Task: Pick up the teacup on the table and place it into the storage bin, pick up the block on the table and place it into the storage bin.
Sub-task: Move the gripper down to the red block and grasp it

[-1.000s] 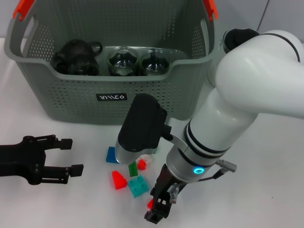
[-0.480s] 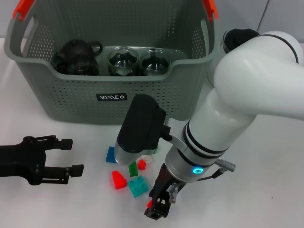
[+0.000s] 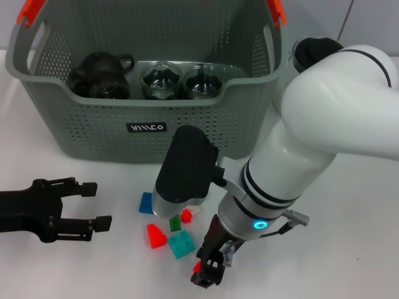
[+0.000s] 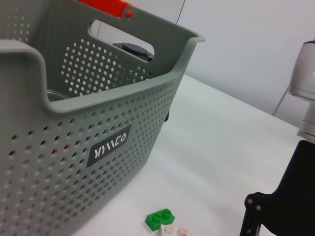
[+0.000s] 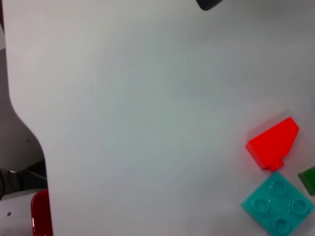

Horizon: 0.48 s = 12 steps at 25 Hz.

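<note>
The grey storage bin (image 3: 149, 128) stands at the back of the white table (image 3: 349, 249); its wall also fills the left wrist view (image 4: 98, 147). Inside it are two glass teacups (image 3: 161, 81) beside a black teapot (image 3: 100, 75). Loose blocks lie in front of the bin: blue (image 3: 146, 202), a red wedge (image 3: 154, 236), teal (image 3: 181, 243), green (image 3: 175, 222). My right gripper (image 3: 207, 274) hangs low near the table's front edge, part open and closing around a small red block (image 3: 197, 268). At the left my left gripper (image 3: 87, 204) rests open and holds nothing.
The right arm's black wrist housing (image 3: 186, 165) hangs over the block pile. A small red block (image 3: 186, 215) and a clear one (image 3: 195, 212) lie under it. The red wedge (image 5: 272, 142) and teal block (image 5: 278, 206) show in the right wrist view. The table edge (image 5: 29, 142) is close.
The right gripper has shifted only slightly above the table, the red block staying at its fingers. The left arm has not moved.
</note>
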Tool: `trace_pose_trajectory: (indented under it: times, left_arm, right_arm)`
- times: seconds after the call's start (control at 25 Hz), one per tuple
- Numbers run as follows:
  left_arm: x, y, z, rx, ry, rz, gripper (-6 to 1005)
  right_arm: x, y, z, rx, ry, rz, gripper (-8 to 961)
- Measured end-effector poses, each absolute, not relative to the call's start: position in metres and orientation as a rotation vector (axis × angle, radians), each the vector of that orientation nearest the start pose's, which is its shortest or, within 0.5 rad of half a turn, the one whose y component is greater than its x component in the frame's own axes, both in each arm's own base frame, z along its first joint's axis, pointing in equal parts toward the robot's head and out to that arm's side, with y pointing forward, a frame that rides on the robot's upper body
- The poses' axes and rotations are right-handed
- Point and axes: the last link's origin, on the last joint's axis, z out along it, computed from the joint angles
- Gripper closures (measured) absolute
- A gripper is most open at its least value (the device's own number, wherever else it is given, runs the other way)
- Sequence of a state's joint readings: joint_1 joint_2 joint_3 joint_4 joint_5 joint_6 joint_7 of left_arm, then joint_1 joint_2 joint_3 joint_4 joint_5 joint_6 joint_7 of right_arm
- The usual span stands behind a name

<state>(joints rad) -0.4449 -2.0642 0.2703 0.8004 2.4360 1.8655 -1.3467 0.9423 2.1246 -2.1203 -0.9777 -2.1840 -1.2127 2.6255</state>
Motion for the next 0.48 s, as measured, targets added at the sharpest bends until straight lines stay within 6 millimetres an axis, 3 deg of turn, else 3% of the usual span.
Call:
trace_pose_trajectory:
  times: [0.48]
  left_arm:
    - [-0.3234,0.2636,0.0472,-2.746,-0.802,-0.548,109]
  right_arm:
    - [0.1056,0.2946,-0.1622,-3.046,0.376,-0.746,527]
